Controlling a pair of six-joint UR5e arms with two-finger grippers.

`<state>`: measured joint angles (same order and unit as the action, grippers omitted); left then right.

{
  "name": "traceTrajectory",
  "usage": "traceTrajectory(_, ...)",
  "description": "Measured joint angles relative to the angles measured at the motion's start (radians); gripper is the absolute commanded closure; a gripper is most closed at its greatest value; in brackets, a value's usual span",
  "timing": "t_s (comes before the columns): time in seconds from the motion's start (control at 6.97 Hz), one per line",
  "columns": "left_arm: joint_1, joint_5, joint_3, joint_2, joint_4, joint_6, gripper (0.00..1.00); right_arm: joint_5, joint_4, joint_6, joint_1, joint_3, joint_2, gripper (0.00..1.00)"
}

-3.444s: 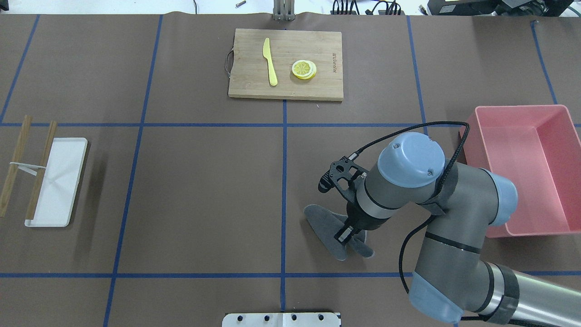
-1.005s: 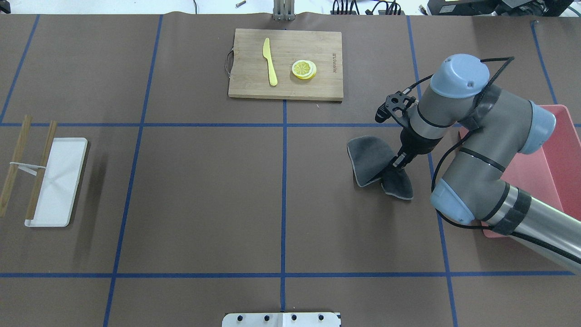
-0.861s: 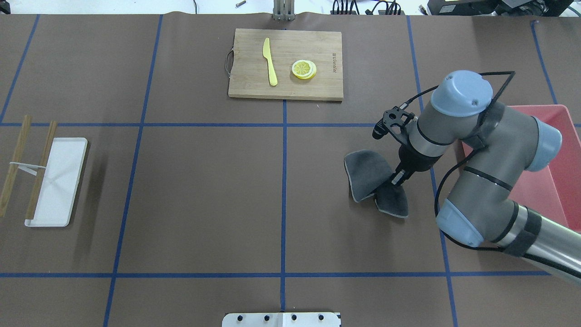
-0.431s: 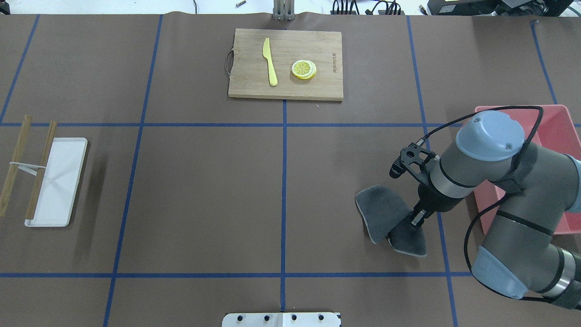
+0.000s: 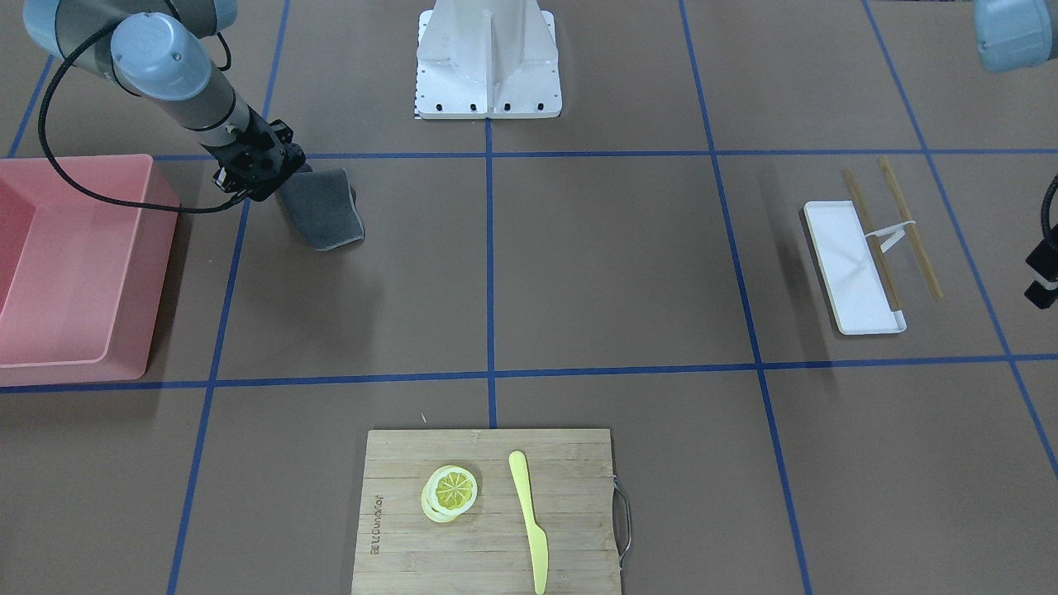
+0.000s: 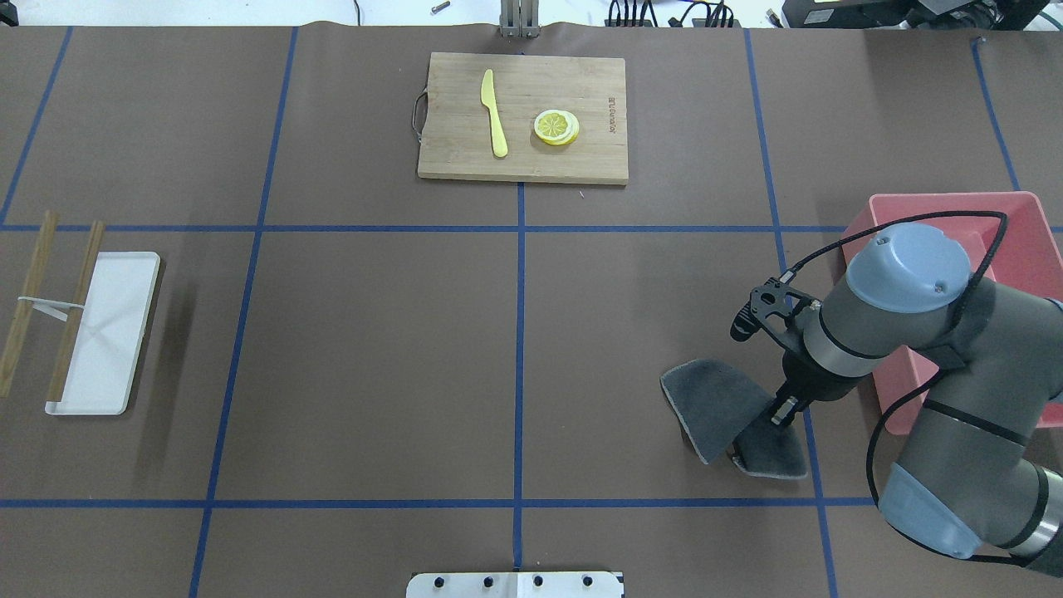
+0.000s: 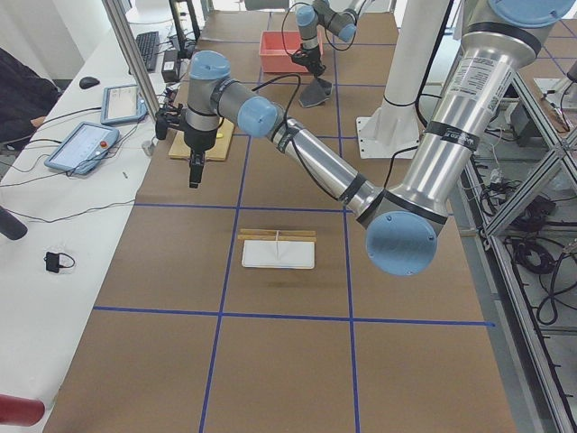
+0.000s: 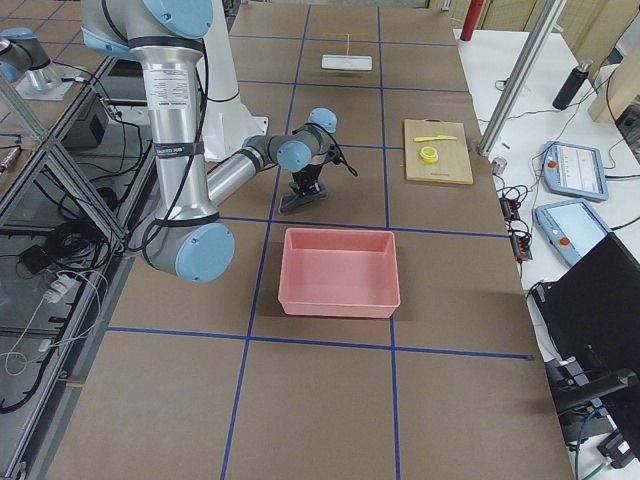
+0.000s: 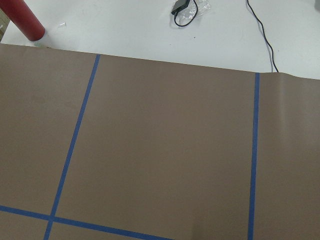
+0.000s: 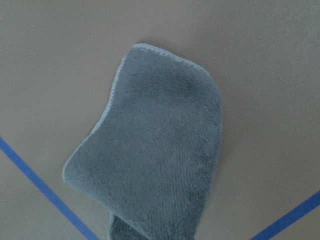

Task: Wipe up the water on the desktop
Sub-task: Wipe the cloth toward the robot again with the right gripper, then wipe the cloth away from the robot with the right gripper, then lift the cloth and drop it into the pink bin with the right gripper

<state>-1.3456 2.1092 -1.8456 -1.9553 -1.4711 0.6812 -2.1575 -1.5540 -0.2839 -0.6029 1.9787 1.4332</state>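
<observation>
The right gripper [image 6: 779, 414] points down, its fingers pinched closed on a gathered edge of a grey cloth [image 6: 712, 407]. The cloth looks soft, limp and light. Held by that edge, the rest drapes and appears to rest on the desktop [image 6: 374, 357], near a pink bin [image 6: 1026, 241]. The desktop is a broad, rigid, matte brown surface crossed by blue tape lines [image 6: 519, 332]; no water shows on it. The left gripper [image 7: 194, 170] hangs well apart, and I cannot tell whether its fingers are spread or closed.
</observation>
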Motion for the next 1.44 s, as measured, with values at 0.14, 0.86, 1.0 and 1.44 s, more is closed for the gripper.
traceTrajectory(0.14,0.001,0.0,0.003,-0.002,0.0,0.001,0.01,0.005,-0.003,0.001,-0.03,-0.047,-0.039,1.0)
traceTrajectory(0.86,0.002,0.001,0.026,-0.011,0.0,0.001,0.01,0.088,-0.087,0.01,-0.127,-0.274,-0.278,1.0)
traceTrajectory(1.0,0.002,0.002,0.027,-0.011,0.0,0.001,0.01,0.111,-0.087,0.01,-0.144,-0.314,-0.309,1.0)
traceTrajectory(1.44,0.002,0.002,0.034,-0.013,-0.001,0.0,0.01,0.196,-0.078,-0.002,-0.213,-0.353,-0.349,1.0)
